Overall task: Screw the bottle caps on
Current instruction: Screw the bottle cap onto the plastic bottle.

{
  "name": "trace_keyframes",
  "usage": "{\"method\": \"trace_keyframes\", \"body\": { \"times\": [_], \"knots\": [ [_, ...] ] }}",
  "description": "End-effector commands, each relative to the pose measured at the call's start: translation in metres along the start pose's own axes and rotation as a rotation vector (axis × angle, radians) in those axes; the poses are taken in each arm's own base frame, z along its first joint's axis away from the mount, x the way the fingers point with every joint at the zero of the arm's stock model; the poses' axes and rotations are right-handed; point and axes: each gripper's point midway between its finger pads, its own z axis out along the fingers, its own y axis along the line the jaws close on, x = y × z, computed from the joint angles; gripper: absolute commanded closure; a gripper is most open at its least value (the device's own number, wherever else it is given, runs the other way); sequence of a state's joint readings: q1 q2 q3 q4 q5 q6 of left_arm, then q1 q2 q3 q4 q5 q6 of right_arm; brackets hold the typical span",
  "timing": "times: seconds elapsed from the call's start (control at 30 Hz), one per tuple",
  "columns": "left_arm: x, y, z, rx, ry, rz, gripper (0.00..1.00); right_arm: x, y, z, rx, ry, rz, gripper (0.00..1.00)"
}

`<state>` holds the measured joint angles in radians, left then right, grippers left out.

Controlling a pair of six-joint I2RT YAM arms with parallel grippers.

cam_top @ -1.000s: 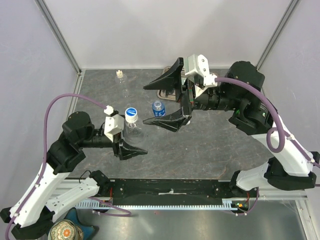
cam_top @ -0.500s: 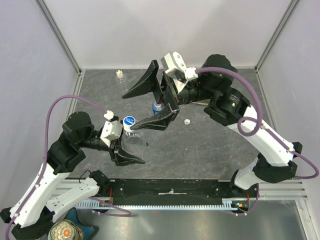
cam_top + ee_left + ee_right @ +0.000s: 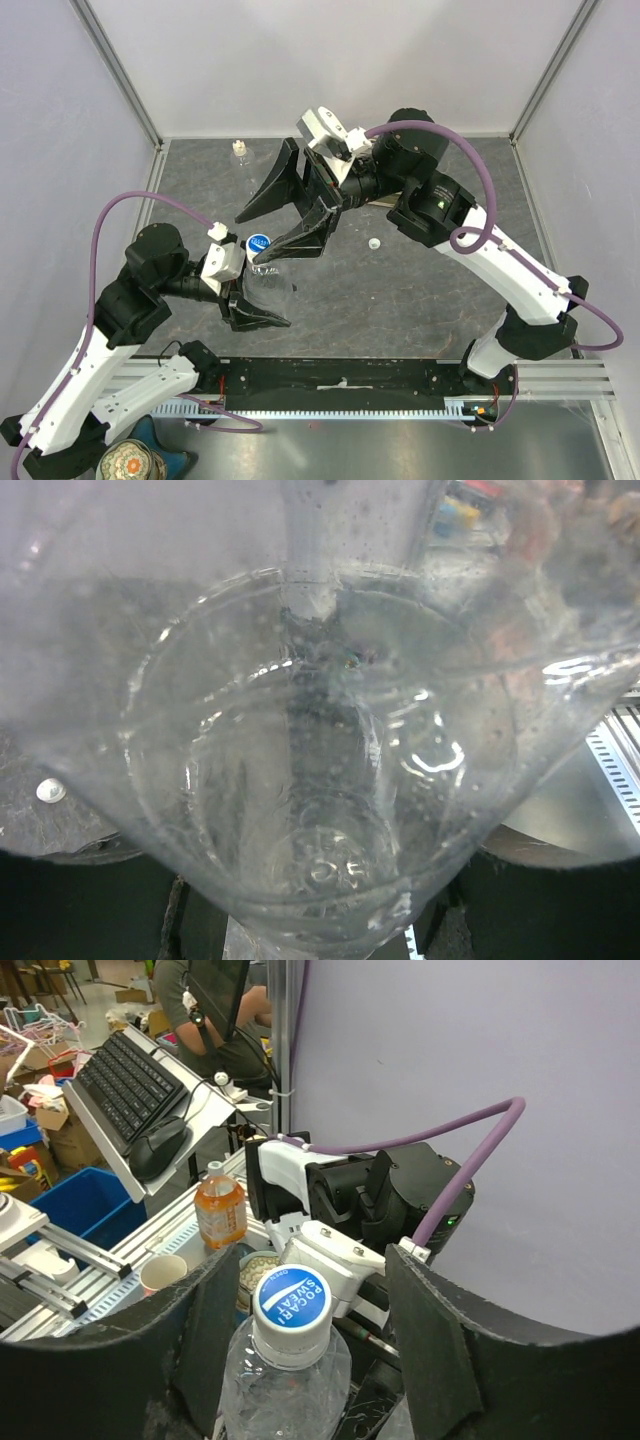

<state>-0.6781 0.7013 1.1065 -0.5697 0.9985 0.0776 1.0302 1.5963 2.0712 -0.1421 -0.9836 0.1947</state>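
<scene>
Two tools: left tool (image 3: 258, 306) clenched on the clear bottle (image 3: 268, 288); right tool (image 3: 248, 240), fingers spread, flanks its blue-and-white cap (image 3: 293, 1303) without contact. Loose white cap (image 3: 373, 243) lies apart on the desk (image 3: 430, 290).

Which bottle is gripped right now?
The clear bottle with the blue-topped cap, in the left pincer; the small far bottle stands alone.
</scene>
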Motion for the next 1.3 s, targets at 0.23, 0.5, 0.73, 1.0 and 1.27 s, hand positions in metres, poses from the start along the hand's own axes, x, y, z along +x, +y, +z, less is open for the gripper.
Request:
{"method": "trace_keyframes", "body": {
  "times": [0.23, 0.5, 0.73, 1.0, 1.27],
  "knots": [
    [-0.005, 0.007, 0.000, -0.024, -0.012, 0.050, 0.98, -0.010, 0.012, 0.001, -0.070, -0.017, -0.004, 0.41],
    [-0.006, 0.011, 0.000, -0.043, -0.013, 0.048, 0.98, -0.010, 0.014, 0.000, -0.079, -0.013, 0.007, 0.51],
    [-0.009, 0.013, -0.001, -0.054, -0.017, 0.047, 0.98, -0.006, 0.011, 0.002, -0.081, -0.007, 0.025, 0.52],
    [-0.009, 0.015, -0.001, -0.068, -0.018, 0.050, 0.98, -0.003, 0.008, 0.002, -0.072, -0.001, 0.035, 0.64],
    [-0.012, 0.019, -0.003, -0.096, -0.023, 0.058, 0.98, 0.007, 0.004, 0.001, -0.055, 0.025, 0.072, 0.69]
  ]
}}
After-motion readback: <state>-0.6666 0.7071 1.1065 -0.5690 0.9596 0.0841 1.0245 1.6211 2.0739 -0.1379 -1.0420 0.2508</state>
